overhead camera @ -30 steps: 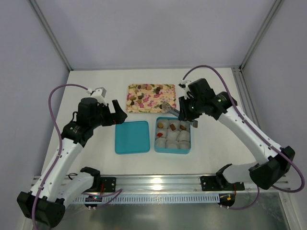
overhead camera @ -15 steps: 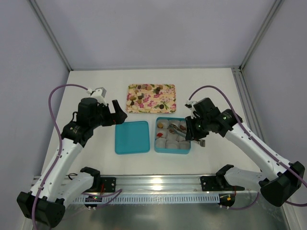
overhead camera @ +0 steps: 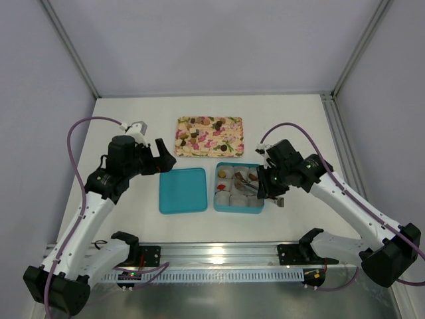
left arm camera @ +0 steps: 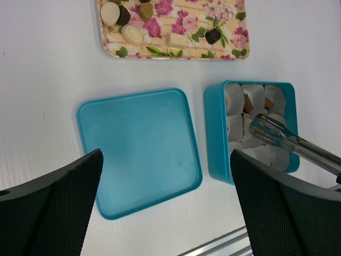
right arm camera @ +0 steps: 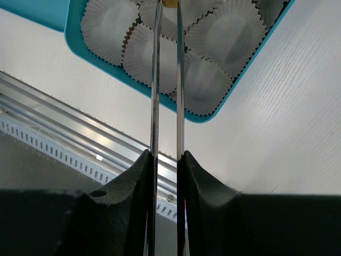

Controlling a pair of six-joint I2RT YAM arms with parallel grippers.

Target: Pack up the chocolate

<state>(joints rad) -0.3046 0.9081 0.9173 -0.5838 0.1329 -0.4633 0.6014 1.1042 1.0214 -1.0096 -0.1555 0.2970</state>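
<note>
- Right hand (right arm camera: 166,158) is seen clamped on a pair of metal tongs (left arm camera: 282,140); the blades run out between its fingers and are nearly together at the tips
- Tong tips are placed over the middle of the teal box (left arm camera: 216,133), above the crinkled paper cups (right arm camera: 226,40)
- A small tan bit (right arm camera: 168,2) is glimpsed at the tips in the right wrist view; it is taken for a chocolate, but too little is shown to be sure
- Chocolate is otherwise split: a few pieces (left arm camera: 248,104) are seated in cups along the far side of the box and a red one in the left cup of the middle row, the rest (left arm camera: 213,36) are lying on the flowered tray (left arm camera: 176,56) just beyond the box
- Near-side cups of the box are seen unfilled
- Left hand (left arm camera: 165,154) is held with fingers wide apart, gripping nothing, above the teal lid (left arm camera: 141,149) that lies flat beside the box on the white surface (overhead camera: 299,119)
- Step judged: a piece is being set into a cup
- The tips should be centred over one unfilled cup and lowered until the piece is near its floor before the squeeze is eased
- The cups look light and crowded; a straight lift out is advised so no cup wall is snagged or dragged
- The blades should be kept off the filled cups next to the target
</note>
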